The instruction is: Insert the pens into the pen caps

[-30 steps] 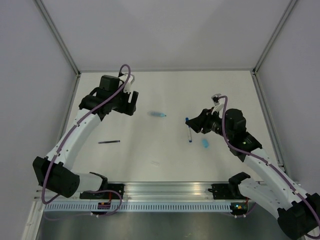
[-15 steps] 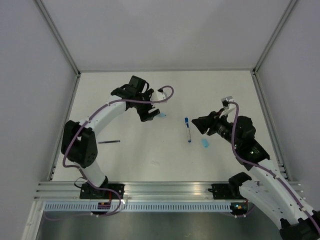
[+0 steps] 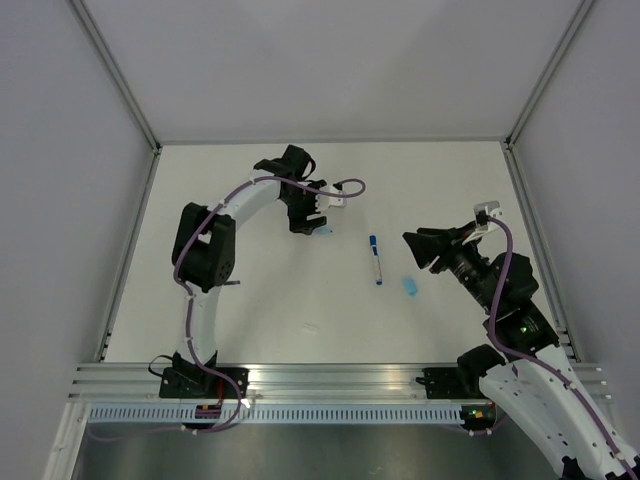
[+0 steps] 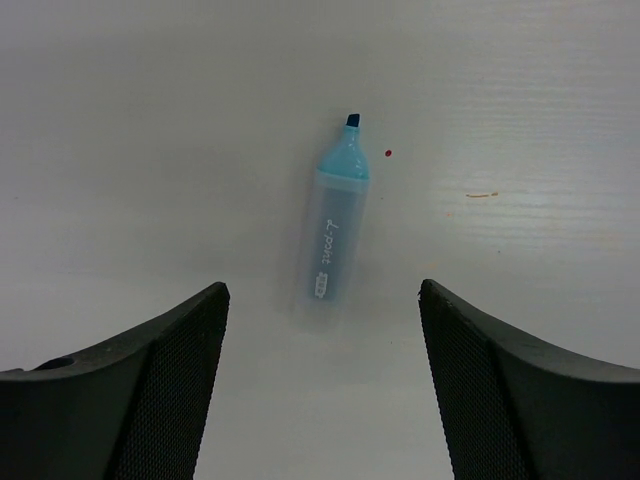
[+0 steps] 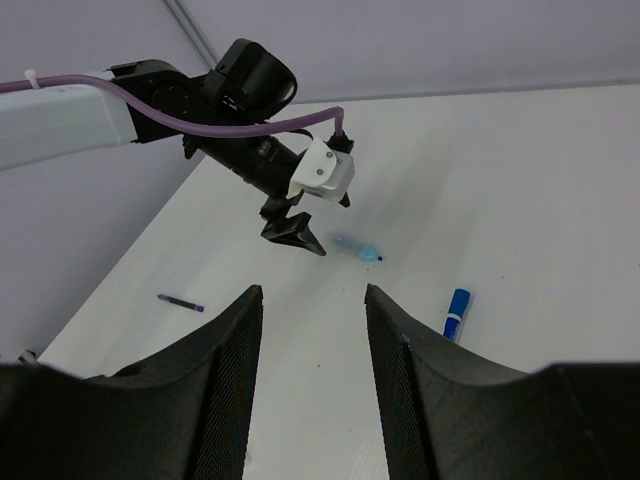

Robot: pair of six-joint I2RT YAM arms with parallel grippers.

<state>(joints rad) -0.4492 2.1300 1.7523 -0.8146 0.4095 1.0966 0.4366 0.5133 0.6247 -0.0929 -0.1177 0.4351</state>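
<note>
A short pale translucent blue tube with a small dark tip (image 4: 337, 215) lies on the table; it also shows in the top view (image 3: 323, 230) and the right wrist view (image 5: 358, 248). My left gripper (image 4: 323, 290) is open and empty, hovering over it, jaws on either side of its near end; the gripper also shows in the top view (image 3: 307, 222). The white pen with blue ends (image 3: 376, 258) lies mid-table. A pale blue cap (image 3: 409, 286) lies right of it. My right gripper (image 3: 412, 248) is open and empty, raised right of the pen. The dark pen (image 5: 181, 302) lies at the left.
The white table (image 3: 450, 180) is walled by grey panels with metal posts (image 3: 115, 75) at the back corners. The left arm (image 3: 205, 250) reaches across the left half of the table and hides most of the dark pen in the top view.
The left arm has come down from just left to above the pale blue tube. The right gripper has drawn back to the right, away from the white pen.
</note>
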